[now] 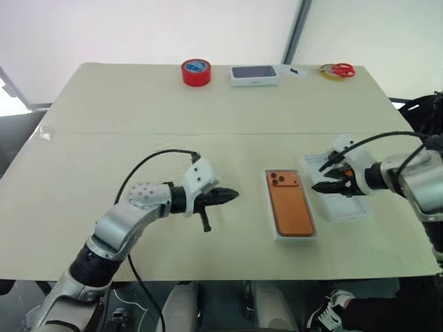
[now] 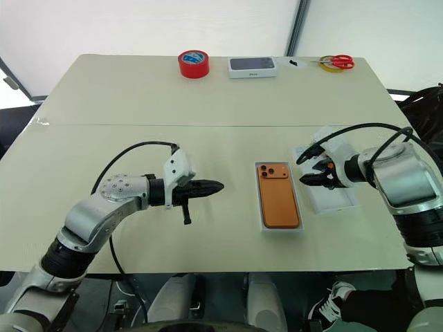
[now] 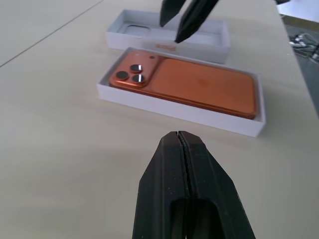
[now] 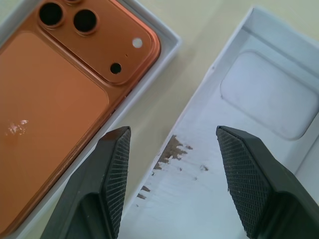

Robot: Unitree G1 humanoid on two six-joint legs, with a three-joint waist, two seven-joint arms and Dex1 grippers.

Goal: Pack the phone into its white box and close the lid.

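The orange phone (image 1: pixel 291 204) lies back up inside the white box (image 1: pixel 268 207), its camera block at the far end. Just right of the box lies the lid (image 1: pixel 348 207), its white moulded inside facing up (image 4: pixel 269 94). My right gripper (image 1: pixel 320 178) hovers open over the lid's edge nearest the box, holding nothing; its fingertips (image 4: pixel 117 144) straddle that edge. My left gripper (image 1: pixel 235 194) is shut and empty, off to the left of the box and pointing at it across bare table. In the left wrist view its closed tips (image 3: pixel 179 135) face the box wall (image 3: pixel 174 110).
At the table's far edge stand a red tape roll (image 1: pixel 196 72), a white box with a dark top (image 1: pixel 255 75) and red-handled scissors (image 1: pixel 339 70). The table's front edge runs close below the box. A black cable loops over each arm.
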